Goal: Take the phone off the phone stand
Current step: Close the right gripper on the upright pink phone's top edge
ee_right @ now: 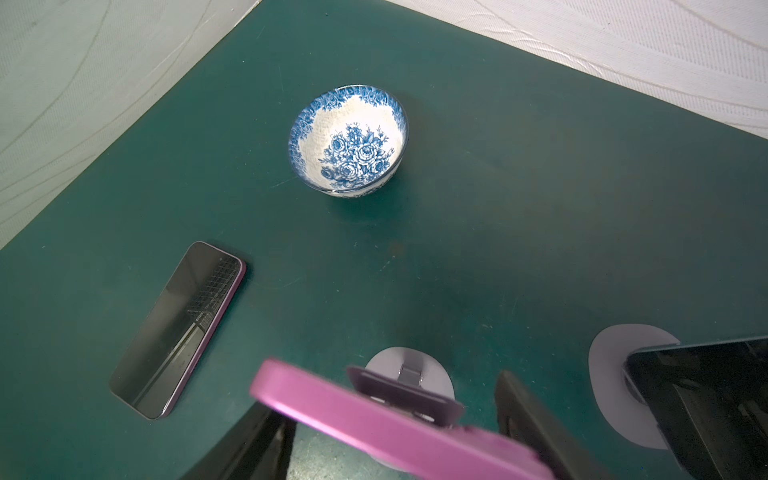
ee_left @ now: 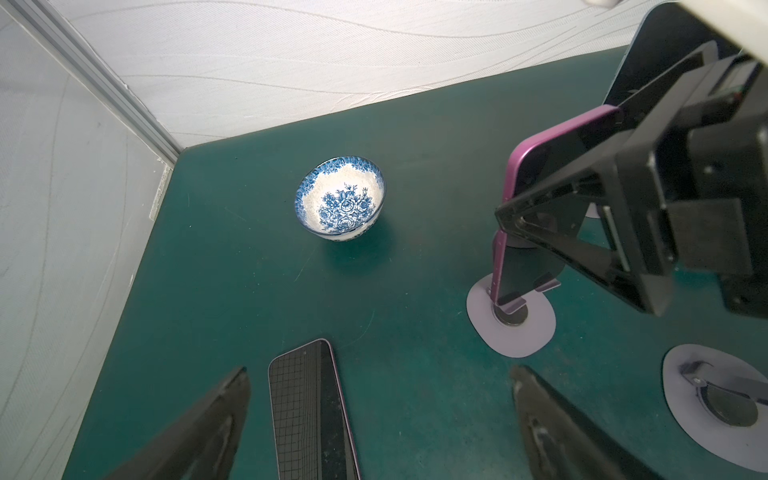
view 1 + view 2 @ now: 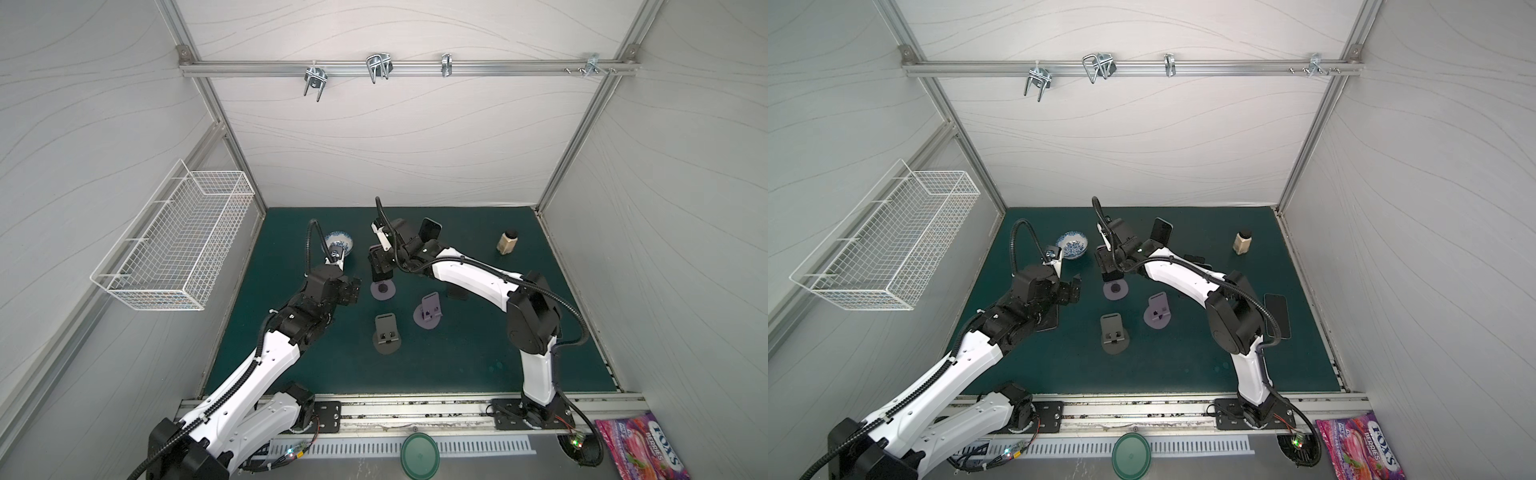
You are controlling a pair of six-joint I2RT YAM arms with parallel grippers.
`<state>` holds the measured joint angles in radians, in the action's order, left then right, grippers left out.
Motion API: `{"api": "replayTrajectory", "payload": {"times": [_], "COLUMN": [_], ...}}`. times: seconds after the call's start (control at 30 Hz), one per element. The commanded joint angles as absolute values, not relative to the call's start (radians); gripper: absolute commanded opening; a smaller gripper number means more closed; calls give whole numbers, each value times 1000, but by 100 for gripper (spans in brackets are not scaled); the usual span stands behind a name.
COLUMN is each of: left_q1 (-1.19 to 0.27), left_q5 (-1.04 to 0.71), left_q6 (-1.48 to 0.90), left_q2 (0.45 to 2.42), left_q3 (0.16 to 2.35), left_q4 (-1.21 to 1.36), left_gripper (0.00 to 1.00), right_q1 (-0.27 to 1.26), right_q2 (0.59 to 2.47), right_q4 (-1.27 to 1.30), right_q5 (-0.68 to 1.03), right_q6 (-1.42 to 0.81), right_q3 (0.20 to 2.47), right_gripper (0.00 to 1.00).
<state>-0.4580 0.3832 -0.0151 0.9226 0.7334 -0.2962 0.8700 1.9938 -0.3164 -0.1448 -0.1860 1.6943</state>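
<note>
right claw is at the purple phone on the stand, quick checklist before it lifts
1. Right claw straddles the purple phone: ok, a finger shows on each side in the right wrist view.
2. Grip firm: cannot tell, the contact points are hidden.
3. Phone free of the phone stand: not ok, its lower edge sits in the lip.
4. Stand held down: not ok, nothing presses on its base.
5. Left claw out of the way: ok, open, hovering over the flat phone.
6. Bowl clear of the lift: ok, it stands apart from the stand.
</note>
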Motion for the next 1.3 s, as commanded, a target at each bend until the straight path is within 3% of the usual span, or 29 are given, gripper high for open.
{"api": "replayTrajectory", "payload": {"times": [0.0, 0.67, 1.0, 1.27], "left_q1": [-454, -454, -454, -454], "left_q5": [390, 398, 400, 410], "left_q6": [-21, -21, -22, -24], "left_q2": [907, 902, 897, 891], "left_q3": [764, 765, 765, 766], "left_q4": [-271, -274, -274, -278], "left_gripper": [99, 99, 99, 99], "right_q1": [865, 864, 866, 874], "right_q2": [2015, 2049, 2053, 2089], "right_q4": [-305, -323, -305, -303], "right_q5": [-144, -152, -166, -220], "right_q6": [-166, -153, -165, -183], "right_q3": [1736, 1760, 1763, 1794], "right_gripper": [74, 77, 93, 98]}}
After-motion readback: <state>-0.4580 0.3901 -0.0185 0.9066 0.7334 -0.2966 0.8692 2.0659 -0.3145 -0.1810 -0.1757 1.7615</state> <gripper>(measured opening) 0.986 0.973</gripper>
